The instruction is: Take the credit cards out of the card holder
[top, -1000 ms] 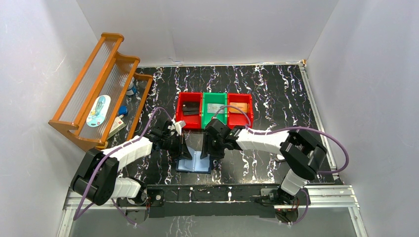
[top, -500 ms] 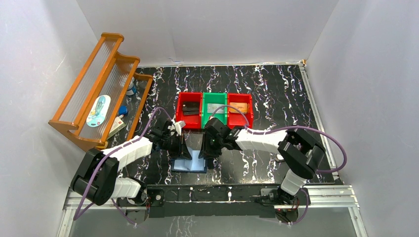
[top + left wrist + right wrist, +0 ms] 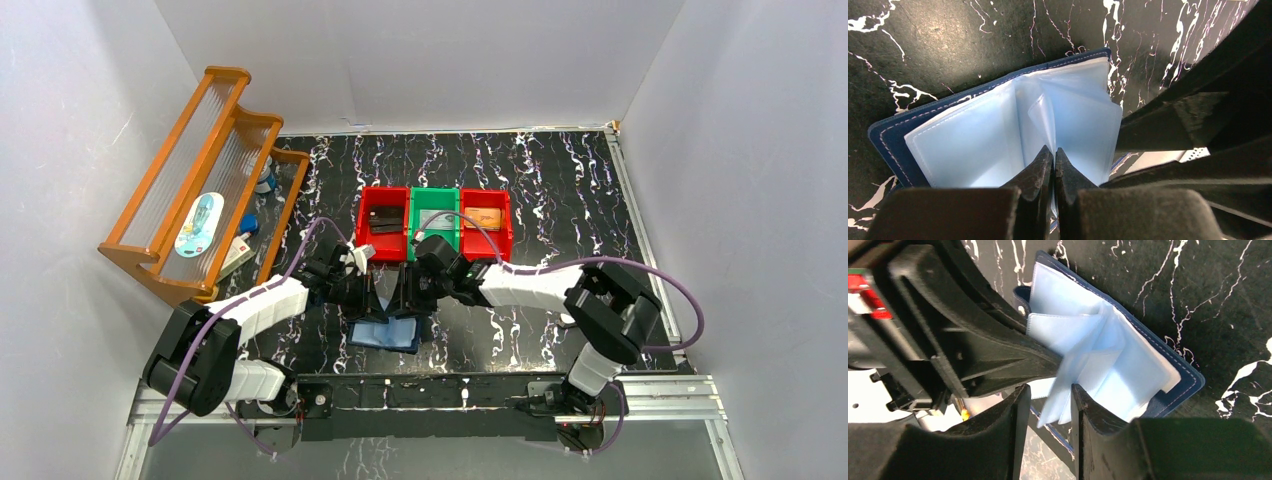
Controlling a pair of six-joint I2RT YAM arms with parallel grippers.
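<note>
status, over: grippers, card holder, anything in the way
Left gripper shut on a sleeve. Right gripper open, astride sleeves. Card holder lies open, no cards showing. Nothing blocking.

Tally: 1 holder (image 3: 384,334). 3 bins: green bin (image 3: 434,191), red bin (image 3: 384,190) at its 9 o'clock, second red bin (image 3: 486,191) at its 3. 4 cards: 2 dark cards (image 3: 384,220), silver card (image 3: 432,218), orange card (image 3: 485,215). 1 rack (image 3: 200,170). My 2 grippers: left gripper (image 3: 1053,150), right gripper (image 3: 1049,390).
</note>
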